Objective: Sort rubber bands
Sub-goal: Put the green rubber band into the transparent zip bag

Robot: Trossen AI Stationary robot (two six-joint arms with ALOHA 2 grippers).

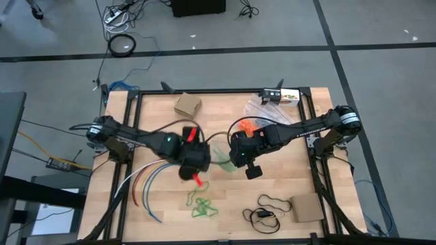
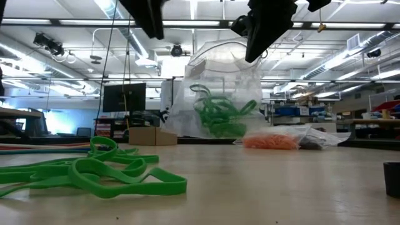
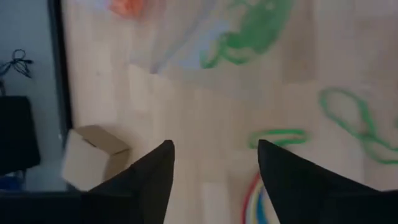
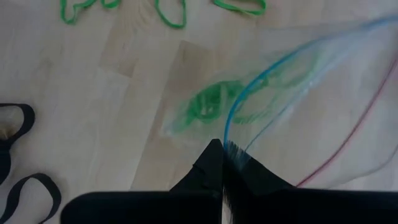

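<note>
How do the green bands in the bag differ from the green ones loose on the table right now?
The green bands in the clear bag hang bunched above the table, the bag pinched by the shut right gripper. The loose green bands lie flat and spread on the wood, untouched. Both groups are the same bright green.

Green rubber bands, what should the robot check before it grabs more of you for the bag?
1. Right gripper shut on the clear bag's rim: ok.
2. Bag hangs lifted above the table: ok.
3. Green bands already in bag: ok.
4. Left gripper open, nothing between its fingers: ok.
5. Loose green bands lying free on the table: ok.
6. Bag mouth open wide enough: cannot tell.
</note>
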